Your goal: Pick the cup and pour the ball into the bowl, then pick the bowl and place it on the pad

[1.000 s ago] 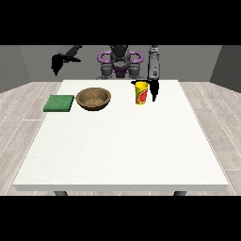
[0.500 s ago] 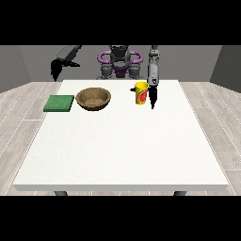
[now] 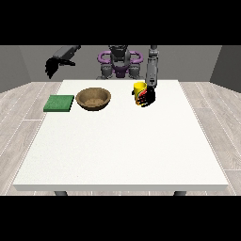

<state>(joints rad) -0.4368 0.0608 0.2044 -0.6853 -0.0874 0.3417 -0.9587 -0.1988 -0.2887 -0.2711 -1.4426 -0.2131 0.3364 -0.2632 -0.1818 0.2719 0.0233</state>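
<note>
No legible text, label or number on any object or surface here.

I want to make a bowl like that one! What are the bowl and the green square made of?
The bowl looks like wood: brown, matt, with a mottled, paler inside. It could also be brown clay. The green pad looks like foam or cloth: flat, thin, evenly green, with no shine. The view is too far to be sure.

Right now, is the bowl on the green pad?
No, the bowl sits on the table, just beside the pad.
</note>
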